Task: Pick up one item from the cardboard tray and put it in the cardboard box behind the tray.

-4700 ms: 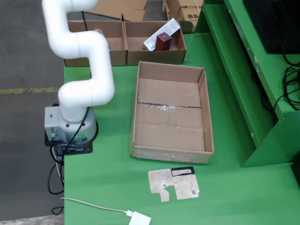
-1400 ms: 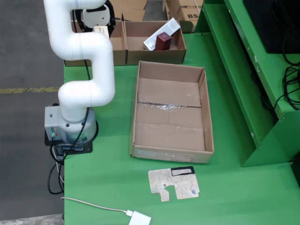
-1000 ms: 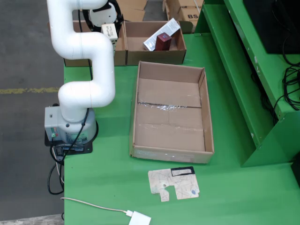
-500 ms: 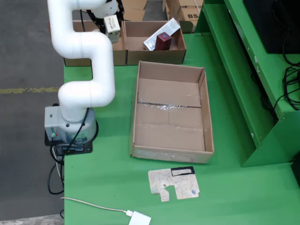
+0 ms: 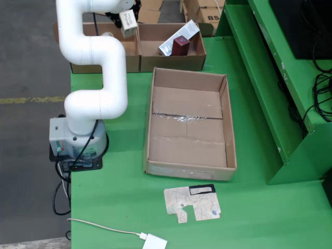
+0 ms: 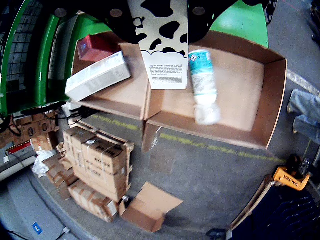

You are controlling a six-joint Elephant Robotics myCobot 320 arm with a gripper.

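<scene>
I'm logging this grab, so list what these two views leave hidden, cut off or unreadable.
- Gripper, wrist view: fingertips hidden by the carton and cut by the top edge; grip unclear.
- Carton, fixed view: too small to read.
- Bottle, wrist view: blurred label; in the fixed view the arm hides it.
- Red box, wrist view: partly behind the white box.
- Left bin, fixed view: floor mostly hidden by the arm.
</scene>
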